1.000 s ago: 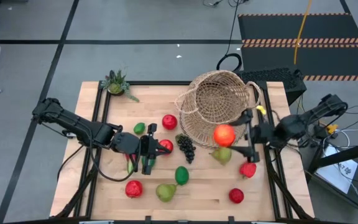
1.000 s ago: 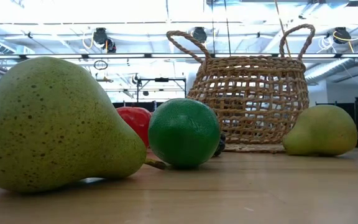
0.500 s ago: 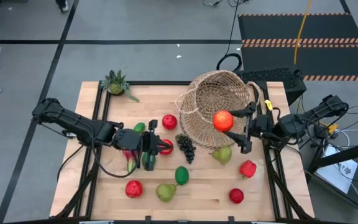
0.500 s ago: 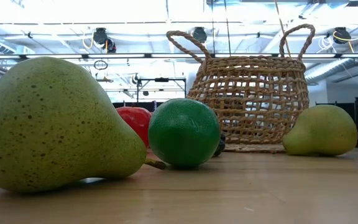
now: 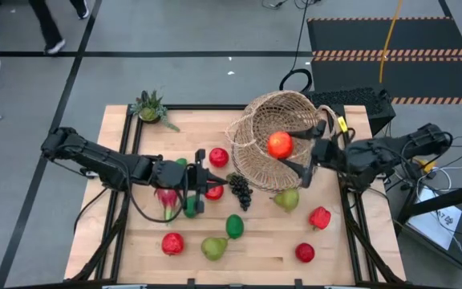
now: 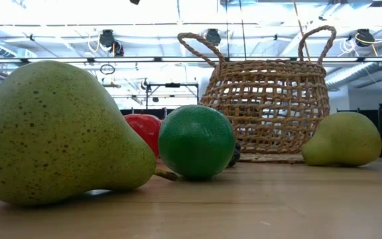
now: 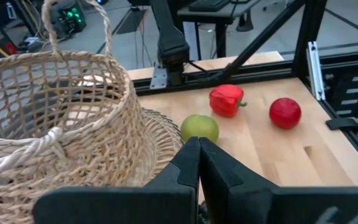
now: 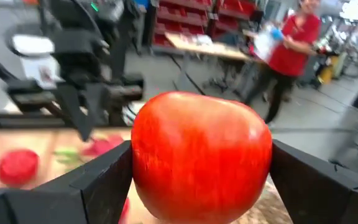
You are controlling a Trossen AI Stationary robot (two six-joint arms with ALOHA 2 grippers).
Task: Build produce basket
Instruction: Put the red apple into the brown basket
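My right claw (image 5: 295,151) pinches a red apple (image 5: 279,144) over the basket (image 5: 255,152); left claw (image 5: 203,183), pressed together, sits beside the basket near the grapes (image 5: 240,191).

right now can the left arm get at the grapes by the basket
Probably yes: the left gripper, shut and empty, sits just beside the grapes held well above the table.
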